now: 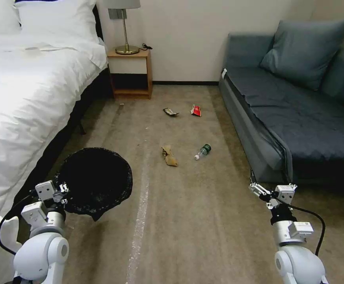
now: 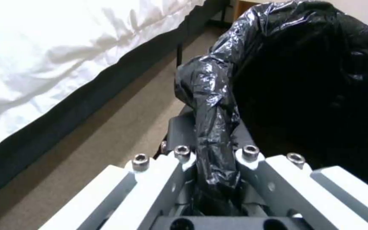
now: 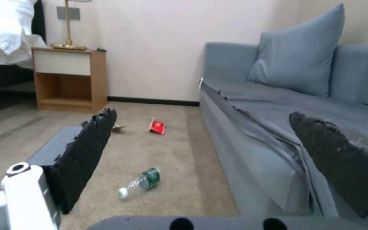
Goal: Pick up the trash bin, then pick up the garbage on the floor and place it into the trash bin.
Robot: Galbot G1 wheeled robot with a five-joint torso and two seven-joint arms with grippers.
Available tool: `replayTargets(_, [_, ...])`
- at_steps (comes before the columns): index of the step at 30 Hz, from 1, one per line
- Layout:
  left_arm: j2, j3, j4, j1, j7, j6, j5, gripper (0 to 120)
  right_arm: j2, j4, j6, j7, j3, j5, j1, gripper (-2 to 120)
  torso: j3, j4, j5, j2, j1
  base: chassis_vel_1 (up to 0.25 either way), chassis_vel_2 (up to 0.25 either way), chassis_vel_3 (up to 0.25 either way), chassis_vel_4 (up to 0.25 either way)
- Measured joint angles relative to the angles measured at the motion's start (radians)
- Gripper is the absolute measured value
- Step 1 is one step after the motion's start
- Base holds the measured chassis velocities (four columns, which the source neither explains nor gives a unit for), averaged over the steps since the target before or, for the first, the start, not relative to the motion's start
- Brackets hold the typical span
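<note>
A big bed with soft white sheets (image 1: 26,98) stands along one side, with a white pillow (image 1: 57,17) at its top end; next to the bed is a small wooden night table with an open shelf (image 1: 130,73); on it stands a gold metal lamp with a pale shade (image 1: 125,27); across the room is a long grey-blue cloth sofa (image 1: 298,118), with a grey-blue square cushion (image 1: 305,51) leaning on its back; a plain cream wall (image 1: 187,39) is behind them.

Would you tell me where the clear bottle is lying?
In the head view, the clear bottle lies on the carpet centre-right, between the crumpled paper bag and the sofa.
</note>
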Motion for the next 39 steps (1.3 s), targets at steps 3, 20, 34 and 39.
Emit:
replayTargets(3, [0.000, 0.002, -0.001, -0.001, 0.000, 0.000, 0.002, 4, 0.000, -0.003, 0.005, -0.002, 0.007, 0.001, -0.002, 100, 0.000, 0.0000, 0.0000, 0.000, 0.000, 0.000, 0.000, 0.000, 0.000])
replayTargets(20, [-0.001, 0.002, 0.000, 0.000, 0.000, -0.007, 0.009, 4, 0.003, -0.003, 0.017, -0.021, 0.021, 0.004, -0.007, 100, 0.000, 0.0000, 0.0000, 0.000, 0.000, -0.050, 0.052, 0.048, -0.049])
replayTargets(34, [-0.001, 0.001, 0.001, 0.003, 0.000, -0.012, 0.009, 4, 0.004, -0.003, 0.020, -0.030, 0.027, 0.003, -0.008, 100, 0.000, 0.0000, 0.0000, 0.000, 0.000, -0.059, 0.060, 0.065, -0.064])
replayTargets(39, [-0.001, 0.001, 0.002, 0.008, 0.003, -0.015, 0.009, 4, 0.007, -0.011, 0.026, -0.036, 0.029, 0.001, -0.011, 100, 0.000, -0.0001, 0.0000, 0.000, 0.000, -0.076, 0.062, 0.076, -0.069])
